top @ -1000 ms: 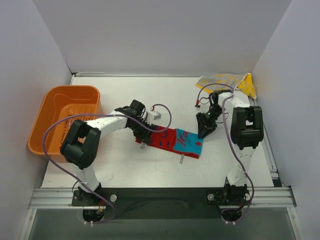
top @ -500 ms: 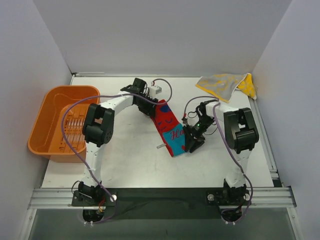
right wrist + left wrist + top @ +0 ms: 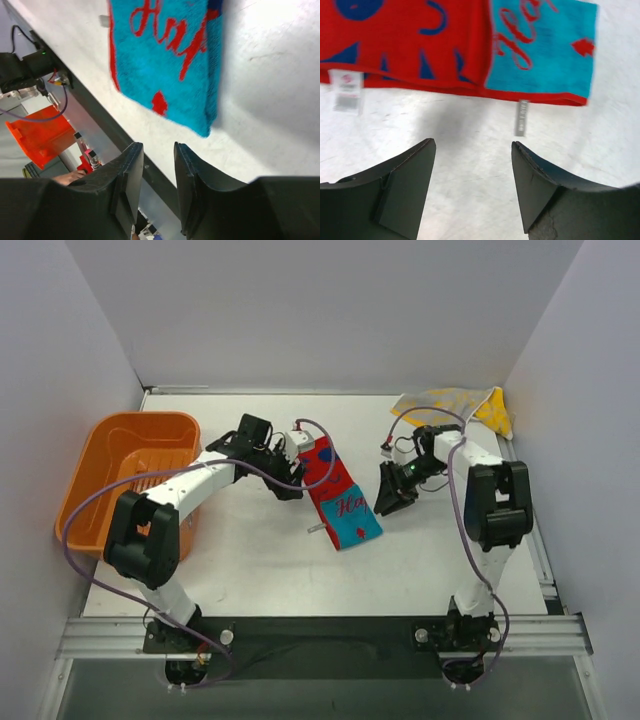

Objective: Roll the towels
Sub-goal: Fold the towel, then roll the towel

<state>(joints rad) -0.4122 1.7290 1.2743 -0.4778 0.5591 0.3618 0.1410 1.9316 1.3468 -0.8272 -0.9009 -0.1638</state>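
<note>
Towel (image 3: 338, 493), red-turquoise, cropped in both wrist views, lies flat on worktop (image 3: 250, 560); left end effector (image 3: 472, 150) spread, right end effector (image 3: 159, 150) narrowly parted, both empty.

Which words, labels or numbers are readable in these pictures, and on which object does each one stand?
"Ha...": red cursive letters on the turquoise half of the red and turquoise towel; the later letters are unclear.
White tag at the towel's red edge: print too blurred to read.
No other text shows.
</note>
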